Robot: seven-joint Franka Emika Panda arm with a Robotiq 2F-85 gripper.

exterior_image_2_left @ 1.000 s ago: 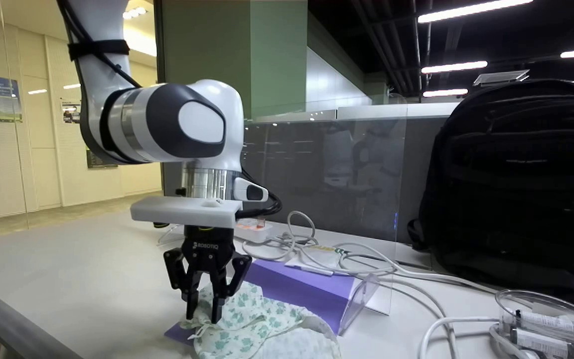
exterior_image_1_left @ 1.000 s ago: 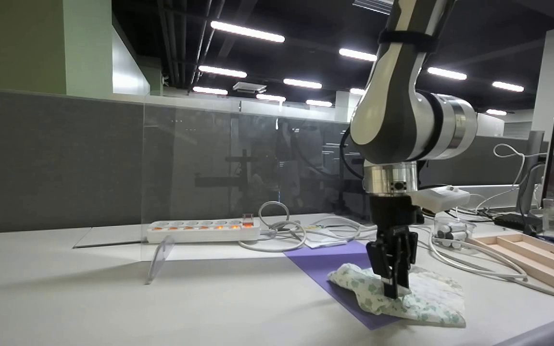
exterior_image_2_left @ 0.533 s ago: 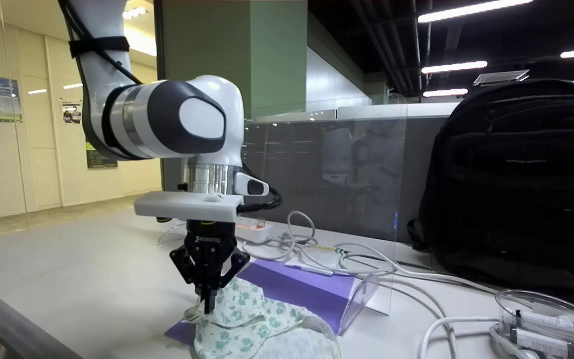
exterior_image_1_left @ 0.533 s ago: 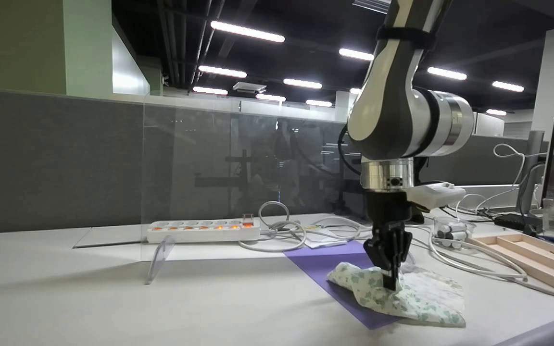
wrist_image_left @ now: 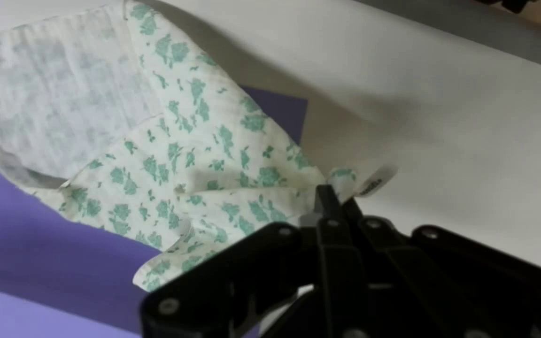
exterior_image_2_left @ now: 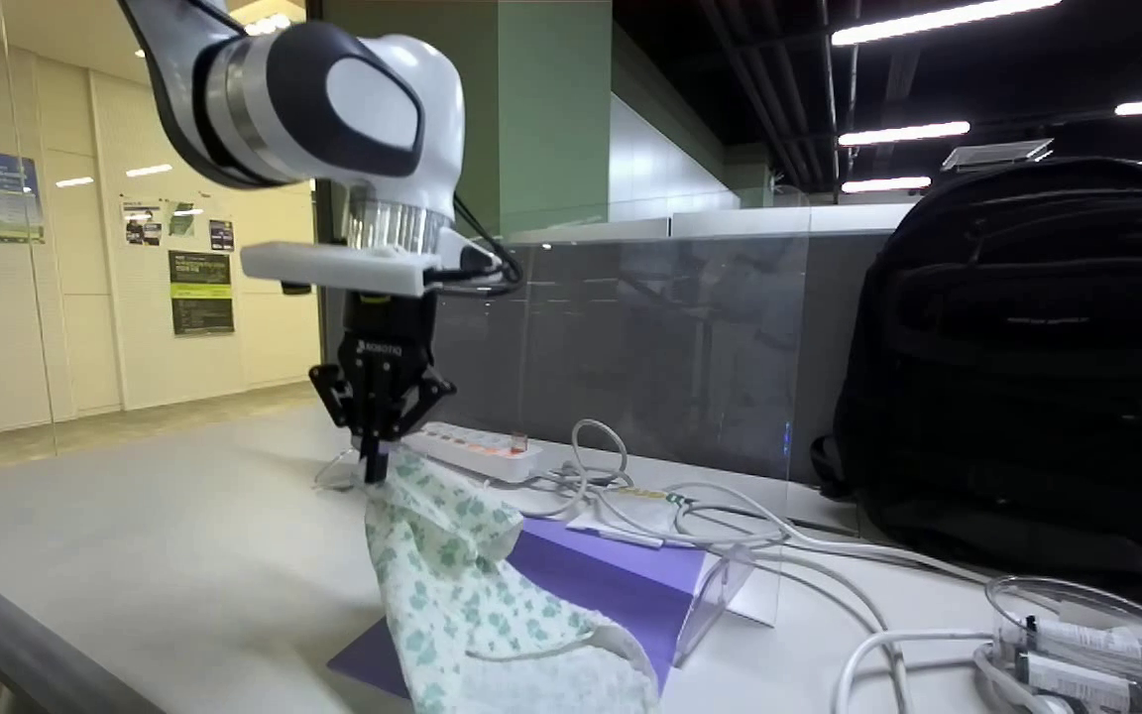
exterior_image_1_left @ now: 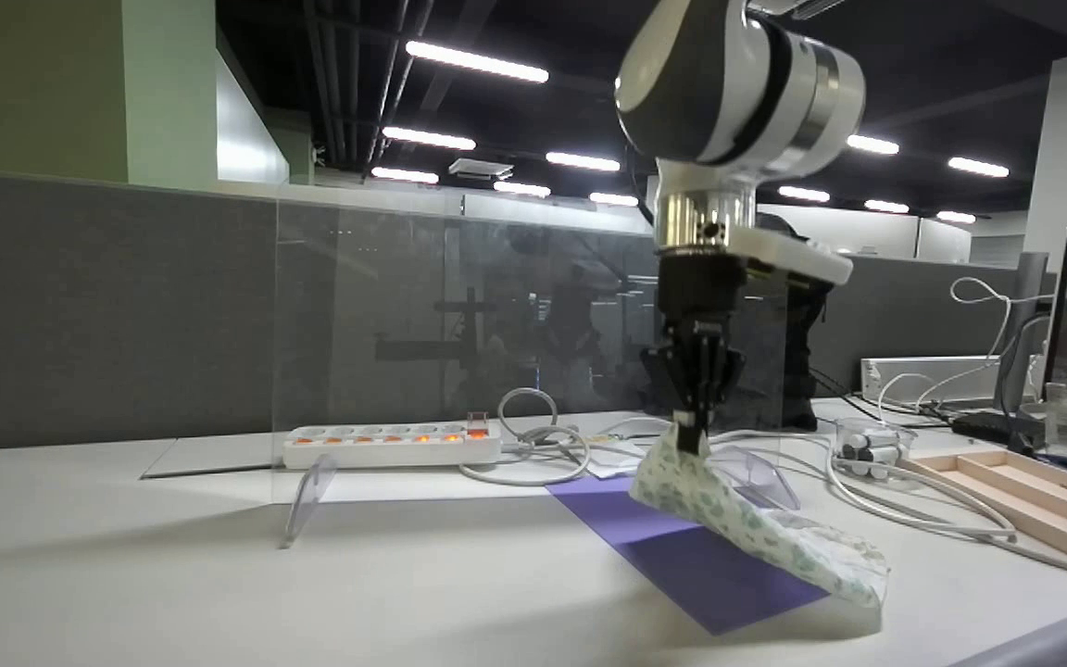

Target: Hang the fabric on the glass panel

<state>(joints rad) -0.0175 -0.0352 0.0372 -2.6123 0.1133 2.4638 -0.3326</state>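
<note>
"Wrist view: what's the gripper (wrist_image_left: pixel 340 199) up to?"

"Clenched on one end of the fabric (wrist_image_left: pixel 200 159). The rest spreads off to the left above a purple sheet (wrist_image_left: pixel 45 244), and a little tag (wrist_image_left: pixel 376 181) pokes out just past the gripper."

"And from outside?"

"In an exterior view the panel (exterior_image_1_left: pixel 459 315) stands upright on the table (exterior_image_1_left: pixel 172 574), with gripper and fabric on its near side, toward the right end. The fabric hangs from the grip and slopes down to the right. Power strip (exterior_image_1_left: pixel 385 448) sits left, on the far side of the panel."

"Is the low end touching the table?"

"Yeah, in that view it is. In an exterior view with a black bag (exterior_image_2_left: pixel 1037 397) standing far right, the gripper's over on the left, pinching the fabric, and the low end runs out of shot."
</note>
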